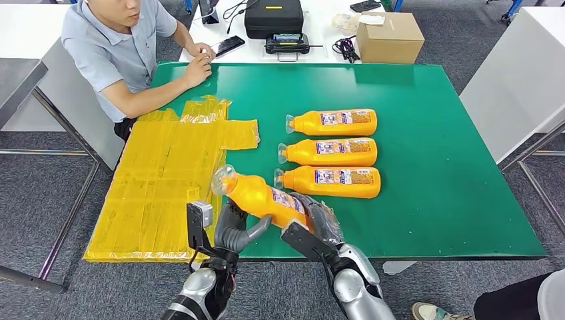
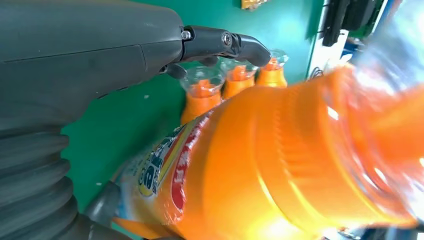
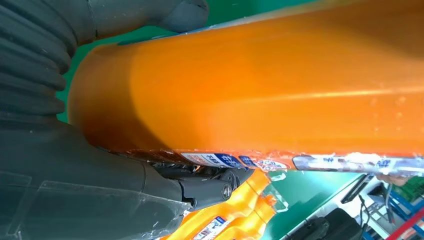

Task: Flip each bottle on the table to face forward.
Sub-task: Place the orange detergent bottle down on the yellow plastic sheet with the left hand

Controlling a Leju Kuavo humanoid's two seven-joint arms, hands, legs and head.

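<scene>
Three orange bottles (image 1: 335, 123) (image 1: 331, 152) (image 1: 331, 182) lie in a column on the green table (image 1: 453, 187), labels up and clear caps pointing left. A fourth orange bottle (image 1: 263, 197) is raised over the front edge, tilted with its cap up and to the left. My right hand (image 1: 320, 223) grips its lower body; in the right wrist view the bottle (image 3: 260, 85) lies between the thumb and the fingers (image 3: 210, 189). My left hand (image 1: 233, 230) is spread just beside and below the bottle (image 2: 280, 165), its fingers (image 2: 225, 42) slightly curved.
Flattened yellow sheets (image 1: 166, 180) cover the table's left part. A person (image 1: 120, 47) sits at the far left corner, forearms on the table. Behind stand a cardboard box (image 1: 390, 37) and a black case (image 1: 273, 17). A white table (image 1: 520, 80) is on the right.
</scene>
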